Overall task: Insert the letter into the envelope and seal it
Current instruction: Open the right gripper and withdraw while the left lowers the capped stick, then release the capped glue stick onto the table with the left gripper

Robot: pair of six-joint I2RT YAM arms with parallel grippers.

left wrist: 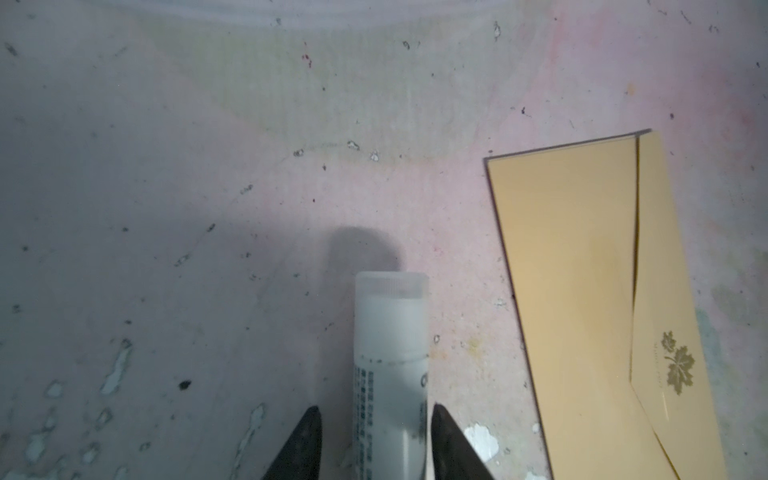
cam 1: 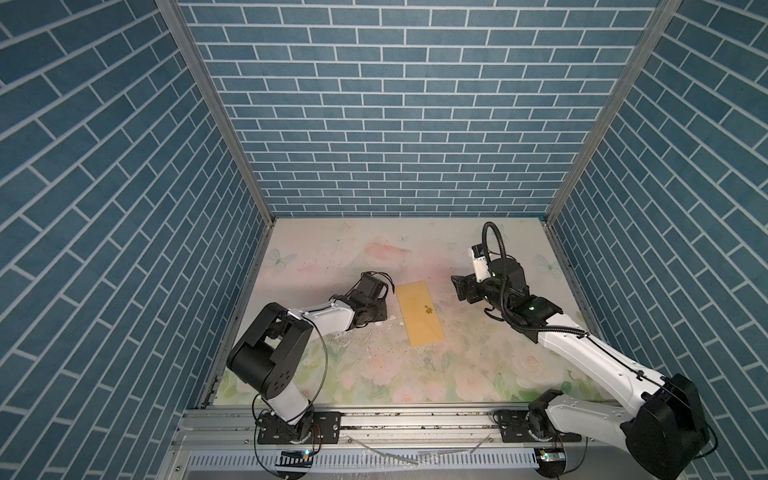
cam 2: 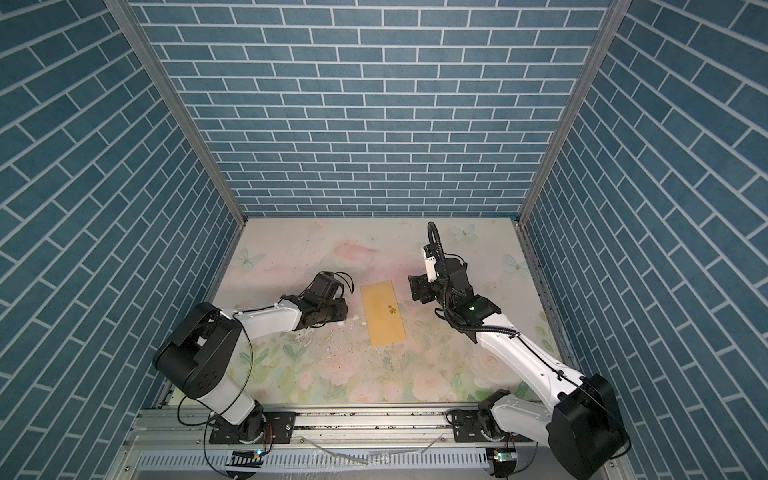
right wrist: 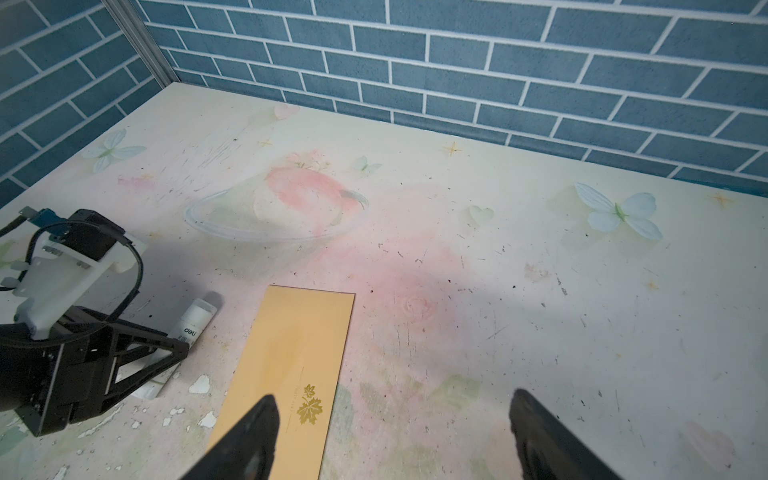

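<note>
Here the mustard-yellow paper envelope (cam 1: 419, 312) lies flat, flap closed. The left gripper (left wrist: 376, 440) straddles a white cylindrical glue stick (left wrist: 390, 365), jaws seemingly just clear of it; the right gripper (right wrist: 395, 432) hangs wide open, empty.

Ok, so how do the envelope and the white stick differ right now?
The envelope is a flat mustard-yellow rectangle; the white stick is a small cylinder. The white stick lies between the fingers of the left end effector, a gap showing on one side; the envelope lies free, no end effector on it. Both rest on the table.
</note>
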